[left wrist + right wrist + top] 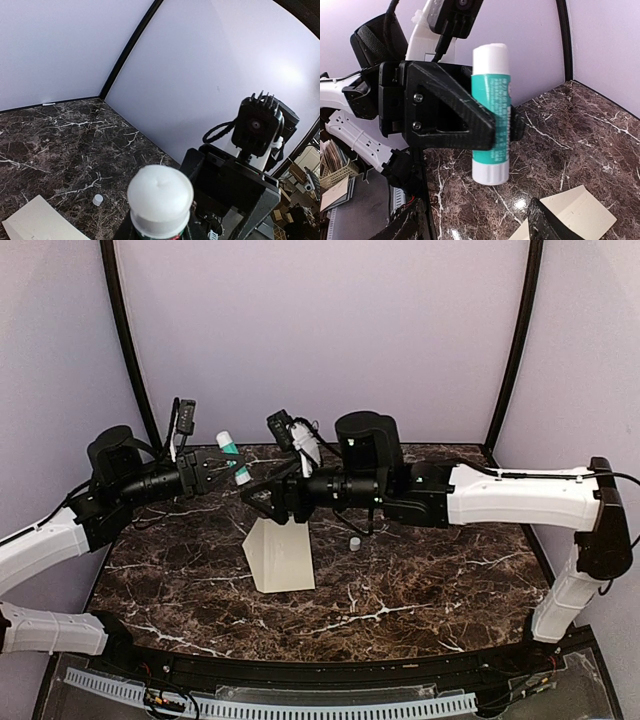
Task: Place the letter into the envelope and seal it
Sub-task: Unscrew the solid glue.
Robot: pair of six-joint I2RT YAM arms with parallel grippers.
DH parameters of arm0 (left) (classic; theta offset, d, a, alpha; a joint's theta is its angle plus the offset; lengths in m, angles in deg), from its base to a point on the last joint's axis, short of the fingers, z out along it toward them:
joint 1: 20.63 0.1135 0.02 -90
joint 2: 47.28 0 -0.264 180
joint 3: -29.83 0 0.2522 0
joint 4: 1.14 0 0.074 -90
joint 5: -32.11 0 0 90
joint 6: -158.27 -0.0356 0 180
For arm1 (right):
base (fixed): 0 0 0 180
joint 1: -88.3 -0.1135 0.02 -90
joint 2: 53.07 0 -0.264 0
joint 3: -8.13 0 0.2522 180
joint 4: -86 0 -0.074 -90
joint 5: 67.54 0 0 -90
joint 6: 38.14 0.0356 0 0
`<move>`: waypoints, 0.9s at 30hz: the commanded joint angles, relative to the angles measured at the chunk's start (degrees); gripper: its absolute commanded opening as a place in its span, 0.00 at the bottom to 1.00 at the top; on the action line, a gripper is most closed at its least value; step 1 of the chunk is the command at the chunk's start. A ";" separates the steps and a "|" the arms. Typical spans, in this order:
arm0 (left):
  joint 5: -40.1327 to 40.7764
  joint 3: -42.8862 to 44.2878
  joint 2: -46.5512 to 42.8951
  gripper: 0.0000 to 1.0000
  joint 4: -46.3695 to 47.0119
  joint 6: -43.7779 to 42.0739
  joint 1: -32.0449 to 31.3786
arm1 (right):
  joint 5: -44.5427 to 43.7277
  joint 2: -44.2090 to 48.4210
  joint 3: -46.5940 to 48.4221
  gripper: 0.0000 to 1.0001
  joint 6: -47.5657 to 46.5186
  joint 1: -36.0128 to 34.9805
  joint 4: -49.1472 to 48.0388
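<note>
The cream envelope (280, 555) lies flat on the dark marble table, near the middle, its flap not discernible. The letter is hidden from every view. My left gripper (222, 468) hovers above the table's back left, shut on a teal and white glue stick (491, 115) that stands upright between its black fingers (455, 112). The stick's white end (160, 197) shows at the bottom of the left wrist view. My right gripper (262, 502) hangs just right of the stick, above the envelope's far end. It is open, its fingertips (545, 225) wide apart with nothing between them.
A small white cap-like piece (354, 542) sits on the marble right of the envelope and shows again as a white piece (98, 200) in the left wrist view. Lilac walls with black corner posts close in the back and sides. The two arms nearly meet above the table's rear.
</note>
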 commanded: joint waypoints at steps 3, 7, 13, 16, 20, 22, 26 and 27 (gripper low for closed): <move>4.78 0.93 0.25 0.00 -2.02 0.39 0.29 | -10.06 -5.48 7.33 0.65 -2.92 -2.04 5.17; 3.63 1.02 0.83 0.00 -1.32 0.77 0.29 | -10.17 -8.50 11.18 0.58 -3.28 -2.09 7.67; 2.50 0.74 1.23 0.00 -0.66 1.21 0.38 | -12.30 -10.02 12.82 0.53 -3.40 -2.18 7.40; 2.16 0.68 1.52 0.00 -0.25 1.31 0.38 | -11.84 -10.25 13.40 0.49 -3.72 -2.20 6.85; 1.22 0.72 1.98 0.00 0.52 1.64 0.38 | -11.44 -10.92 14.33 0.44 -4.07 -2.20 6.65; 0.82 0.76 2.18 0.00 0.81 1.74 0.38 | -11.03 -11.07 14.53 0.41 -4.07 -2.26 6.40; 0.38 0.77 2.26 0.00 1.06 1.78 0.38 | -10.64 -11.31 14.38 0.27 -4.00 -2.13 6.04; 0.33 0.77 2.20 0.00 1.07 1.77 0.38 | -10.63 -11.28 14.16 0.23 -3.93 -2.01 6.01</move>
